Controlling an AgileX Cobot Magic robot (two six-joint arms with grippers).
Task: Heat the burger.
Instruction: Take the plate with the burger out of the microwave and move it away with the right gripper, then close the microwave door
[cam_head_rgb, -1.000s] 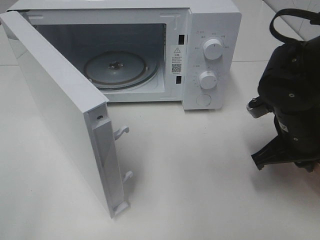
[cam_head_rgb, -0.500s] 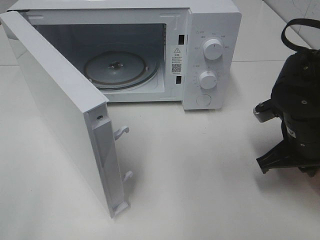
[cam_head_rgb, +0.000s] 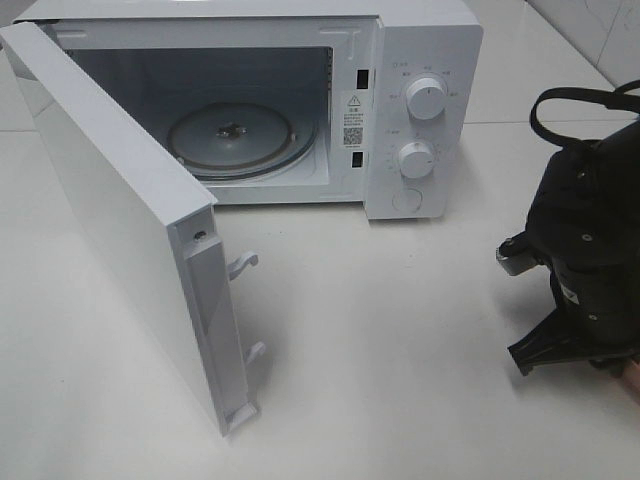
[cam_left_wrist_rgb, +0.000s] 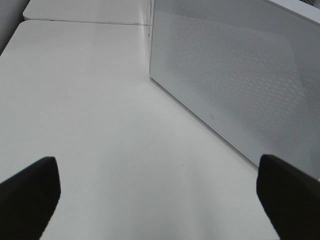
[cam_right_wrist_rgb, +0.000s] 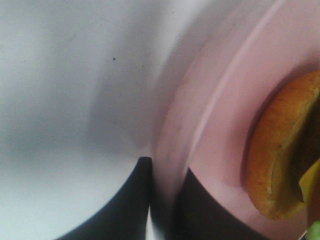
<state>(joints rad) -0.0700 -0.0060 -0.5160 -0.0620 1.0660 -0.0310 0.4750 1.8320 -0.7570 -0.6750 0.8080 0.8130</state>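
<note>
Microwave (cam_head_rgb: 425, 110), door (cam_head_rgb: 110, 230) open, white tabletop (cam_head_rgb: 400, 350).

The right claw (cam_right_wrist_rgb: 161, 200) had its two dark fingertips (cam_right_wrist_rgb: 131, 200) closed on the rim of a shallow pink dish (cam_right_wrist_rgb: 220, 115), one tip outside the rim and the other inside it. Beyond the inner tip, on the dish floor, sat the burger (cam_right_wrist_rgb: 277, 155), its golden-brown bun cut off by the picture's edge, with a yellow and a green bit beside it. Outside the rim lay the white surface (cam_right_wrist_rgb: 65, 100), blurred.
</note>
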